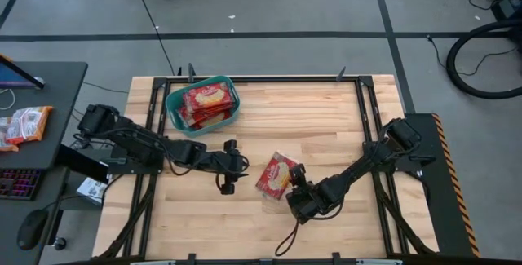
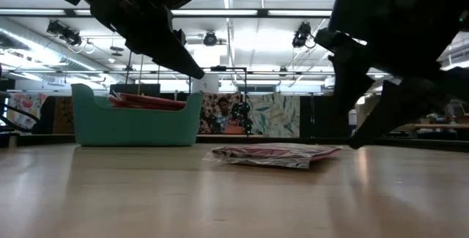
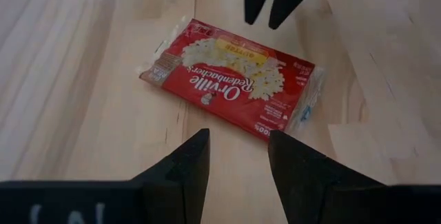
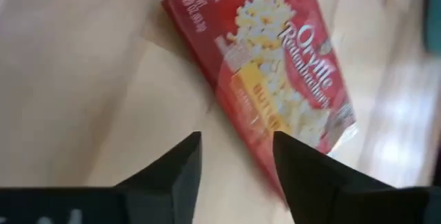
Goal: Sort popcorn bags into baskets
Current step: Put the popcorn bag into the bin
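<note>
Near mid-table, one red popcorn bag (image 1: pixel 276 175) lies flat on the pale wood table (image 1: pixel 326 118), and both arms close in on it! The right gripper (image 1: pixel 294 173) sits just beside its edge, fingers spread and holding nothing; the left gripper (image 1: pixel 229 166) hovers near the other side, likewise parted and empty. To my eye the step is the pickup: best come down square, straddle a short edge and pinch the crinkly film seam, since a flat packet offers little to bite. It's a slim glossy rectangle with clear crimped ends, likely slippery. Away at the far left stands the teal basket (image 1: pixel 174 106), a smooth plastic tub with rounded corners, already stacked with red packets (image 1: pixel 205 102).
</note>
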You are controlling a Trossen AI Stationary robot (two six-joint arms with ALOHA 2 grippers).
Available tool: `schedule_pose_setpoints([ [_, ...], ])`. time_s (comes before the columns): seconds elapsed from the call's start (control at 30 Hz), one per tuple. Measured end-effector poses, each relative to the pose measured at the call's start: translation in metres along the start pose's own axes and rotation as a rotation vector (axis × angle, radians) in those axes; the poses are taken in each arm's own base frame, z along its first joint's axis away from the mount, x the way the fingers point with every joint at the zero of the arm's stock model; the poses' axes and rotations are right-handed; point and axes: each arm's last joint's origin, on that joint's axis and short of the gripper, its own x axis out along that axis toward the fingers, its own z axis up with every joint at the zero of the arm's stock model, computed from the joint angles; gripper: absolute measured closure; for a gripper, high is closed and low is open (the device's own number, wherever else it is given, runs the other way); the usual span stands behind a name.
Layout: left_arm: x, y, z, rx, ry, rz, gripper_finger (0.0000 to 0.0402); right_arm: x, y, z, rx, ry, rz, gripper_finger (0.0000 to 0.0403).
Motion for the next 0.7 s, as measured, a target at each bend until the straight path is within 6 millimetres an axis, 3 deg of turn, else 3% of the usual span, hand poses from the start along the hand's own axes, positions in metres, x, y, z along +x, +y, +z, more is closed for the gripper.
schedule_pose_setpoints([
  [0.23, 0.000, -0.001, -0.002, 0.004, 0.014, -0.003, 0.0249, 0.016, -0.001, -0.002, -0.065, -0.095, -0.037, 0.0201],
  [0.47, -0.001, -0.004, -0.003, -0.008, 0.024, -0.009, 0.0249, 0.030, -0.005, -0.012, -0.107, -0.099, -0.080, 0.0212],
  [0.7, -0.002, -0.009, -0.003, 0.005, 0.023, -0.027, 0.0249, 0.031, -0.006, -0.013, -0.139, -0.101, -0.068, 0.0231],
])
